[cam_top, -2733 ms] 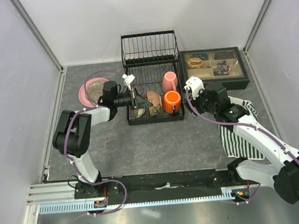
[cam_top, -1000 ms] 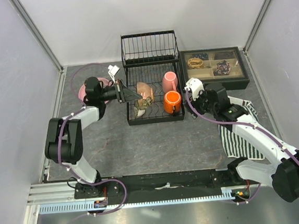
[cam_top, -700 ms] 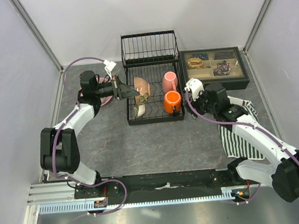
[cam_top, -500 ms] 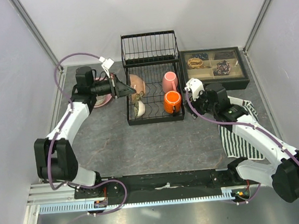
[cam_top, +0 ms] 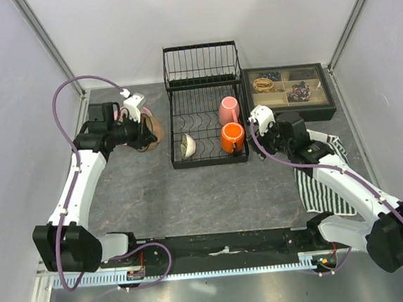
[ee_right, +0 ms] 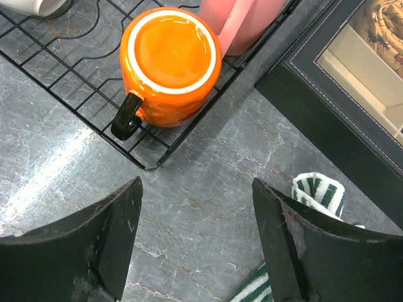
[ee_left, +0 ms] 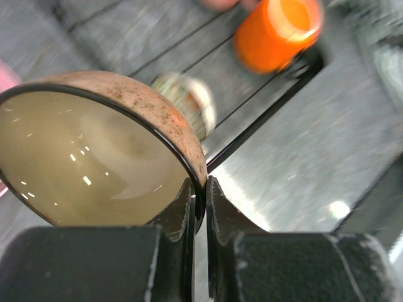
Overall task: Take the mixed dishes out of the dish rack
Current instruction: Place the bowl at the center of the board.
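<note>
Brown bowl [cam_top: 148, 131] is outside the dish rack [cam_top: 209, 163], just beside its left side, tipped on edge above the desk [cam_top: 192, 201]; can't tell if it's touching down. Left fingers [ee_left: 181, 212] are pinched on its rim, one inside and one outside, with the bowl ahead of them. Set-down looks next: rotate base toward desk before release. Small pale bowl [cam_top: 187, 146], orange mug [ee_right: 170, 63] and pink mug [ee_right: 236, 25] sit in the basket. Right fingers [ee_right: 119, 233] are spread and empty, orange mug dead ahead, so the right arm is nearer the mugs.
</note>
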Robot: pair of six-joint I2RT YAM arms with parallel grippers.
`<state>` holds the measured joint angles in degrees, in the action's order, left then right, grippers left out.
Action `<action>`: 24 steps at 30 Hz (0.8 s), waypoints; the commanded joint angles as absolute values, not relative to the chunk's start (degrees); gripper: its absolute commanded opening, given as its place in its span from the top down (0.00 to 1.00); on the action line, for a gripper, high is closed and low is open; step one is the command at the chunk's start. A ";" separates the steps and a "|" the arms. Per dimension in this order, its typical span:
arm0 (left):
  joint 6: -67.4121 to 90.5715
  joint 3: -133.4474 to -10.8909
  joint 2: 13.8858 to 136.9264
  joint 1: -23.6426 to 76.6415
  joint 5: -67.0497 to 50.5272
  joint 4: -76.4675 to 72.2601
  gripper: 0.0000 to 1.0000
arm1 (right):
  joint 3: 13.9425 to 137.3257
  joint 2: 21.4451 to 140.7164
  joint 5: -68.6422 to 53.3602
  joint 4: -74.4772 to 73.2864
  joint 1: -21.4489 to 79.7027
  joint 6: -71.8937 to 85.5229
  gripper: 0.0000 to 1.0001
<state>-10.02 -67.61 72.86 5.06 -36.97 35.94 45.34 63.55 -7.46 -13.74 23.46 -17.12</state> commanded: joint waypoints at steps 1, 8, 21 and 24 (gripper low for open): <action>-23.46 -65.84 68.12 4.75 -25.51 39.81 0.98 | 47.37 64.07 -8.35 -11.16 23.29 -16.17 0.22; -31.46 -58.89 66.62 4.22 -12.33 41.75 0.98 | 47.37 64.51 -8.88 -10.81 23.38 -16.08 0.22; -38.23 -51.16 68.73 3.08 -2.64 36.92 0.98 | 46.05 63.46 -8.96 -10.37 23.38 -16.35 0.21; -38.76 -50.28 70.22 2.29 -1.94 35.43 0.98 | 46.05 63.37 -8.96 -10.37 23.38 -16.43 0.21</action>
<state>-33.93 -50.35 69.54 3.31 -5.76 43.35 45.36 64.55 -7.75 -12.86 23.46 -16.71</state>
